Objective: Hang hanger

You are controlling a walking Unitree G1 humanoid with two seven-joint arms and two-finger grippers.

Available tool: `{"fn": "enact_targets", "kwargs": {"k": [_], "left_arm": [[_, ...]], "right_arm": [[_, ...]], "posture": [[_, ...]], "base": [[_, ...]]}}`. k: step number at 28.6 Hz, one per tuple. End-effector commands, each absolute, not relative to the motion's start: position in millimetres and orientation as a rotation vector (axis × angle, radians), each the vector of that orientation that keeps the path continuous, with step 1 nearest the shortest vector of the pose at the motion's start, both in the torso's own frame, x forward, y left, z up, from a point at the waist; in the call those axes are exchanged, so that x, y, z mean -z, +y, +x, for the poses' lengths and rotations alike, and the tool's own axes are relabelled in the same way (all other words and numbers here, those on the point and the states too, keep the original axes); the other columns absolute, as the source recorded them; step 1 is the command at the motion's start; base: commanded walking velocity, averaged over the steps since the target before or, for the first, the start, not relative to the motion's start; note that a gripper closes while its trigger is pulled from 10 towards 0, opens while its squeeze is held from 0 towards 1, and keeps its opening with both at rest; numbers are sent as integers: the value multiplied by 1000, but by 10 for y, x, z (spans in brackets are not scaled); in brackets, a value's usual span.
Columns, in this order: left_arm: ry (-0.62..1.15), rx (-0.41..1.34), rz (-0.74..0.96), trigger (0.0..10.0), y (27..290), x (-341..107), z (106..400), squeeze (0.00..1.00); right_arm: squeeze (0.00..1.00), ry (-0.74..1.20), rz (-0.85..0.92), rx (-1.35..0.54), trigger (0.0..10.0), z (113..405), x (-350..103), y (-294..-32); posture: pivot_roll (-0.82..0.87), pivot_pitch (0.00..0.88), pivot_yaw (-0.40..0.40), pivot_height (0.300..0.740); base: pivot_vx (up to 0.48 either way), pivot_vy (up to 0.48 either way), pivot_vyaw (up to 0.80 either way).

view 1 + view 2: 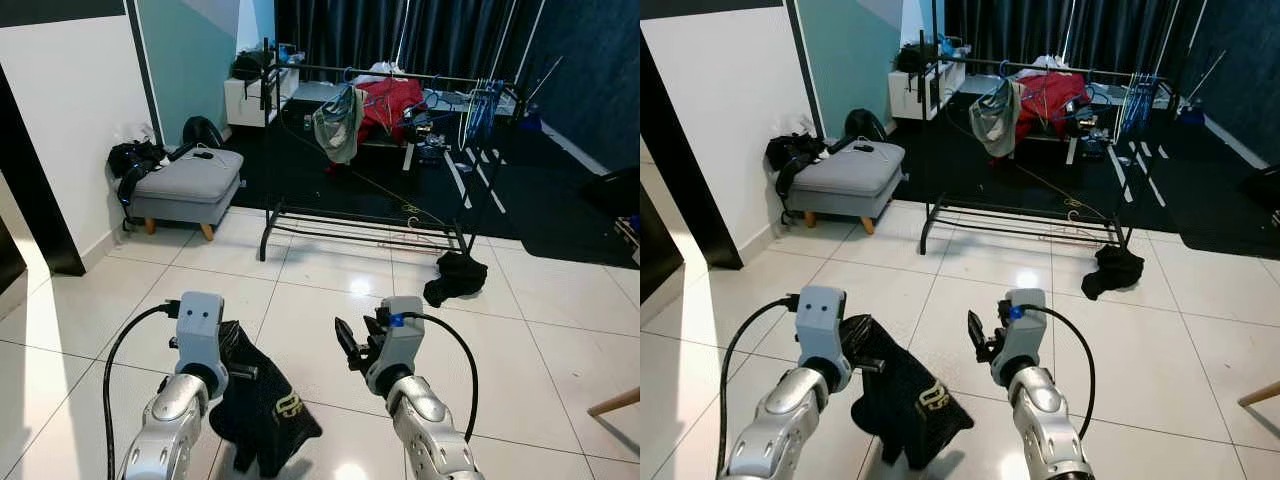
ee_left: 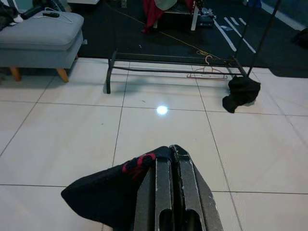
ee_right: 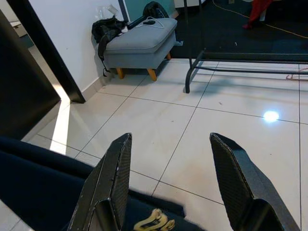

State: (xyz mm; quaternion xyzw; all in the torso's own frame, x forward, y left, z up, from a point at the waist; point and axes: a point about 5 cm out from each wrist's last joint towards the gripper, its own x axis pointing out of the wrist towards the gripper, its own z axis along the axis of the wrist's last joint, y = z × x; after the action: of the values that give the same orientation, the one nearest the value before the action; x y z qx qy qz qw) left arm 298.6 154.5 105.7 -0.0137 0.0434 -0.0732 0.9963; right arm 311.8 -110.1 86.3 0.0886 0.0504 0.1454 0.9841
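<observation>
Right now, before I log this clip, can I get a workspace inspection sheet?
Surface: glossy white tile floor.
Job's things: black garment held by the left tool; clothes rack ahead, clothes draped on it; pink hanger at its base.
Clutter: black cloth beside the rack.
Grippers: left tool shut on the garment; right tool open, empty.
Cables: yellow cord under the rack.
Surroundings: grey footstool, dark curtains.

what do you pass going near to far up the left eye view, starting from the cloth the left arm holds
black garment held by the left gripper → dark bundle on the tiles → clothes rack → black curtains
</observation>
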Motion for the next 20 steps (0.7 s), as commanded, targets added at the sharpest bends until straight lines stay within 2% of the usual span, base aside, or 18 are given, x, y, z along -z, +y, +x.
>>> {"fn": "enact_targets", "kwargs": {"k": [1,6,20], "left_arm": [[46,156,-21,10000,1555,-1136,2988,0],[41,154,-14,10000,1535,-1139,2993,0],[18,183,8,10000,1530,-1144,2967,0]], "right_arm": [[0,102,168,-290,10000,3114,-849,-1107],[0,101,167,-289,10000,3121,-845,-1108],[0,96,159,-300,10000,3133,-852,-1057]], "posture": [[56,4,-17,740],[56,4,-20,740],[58,3,-24,740]], "base": [[0,0,0],[0,0,0],[336,0,0]]}}
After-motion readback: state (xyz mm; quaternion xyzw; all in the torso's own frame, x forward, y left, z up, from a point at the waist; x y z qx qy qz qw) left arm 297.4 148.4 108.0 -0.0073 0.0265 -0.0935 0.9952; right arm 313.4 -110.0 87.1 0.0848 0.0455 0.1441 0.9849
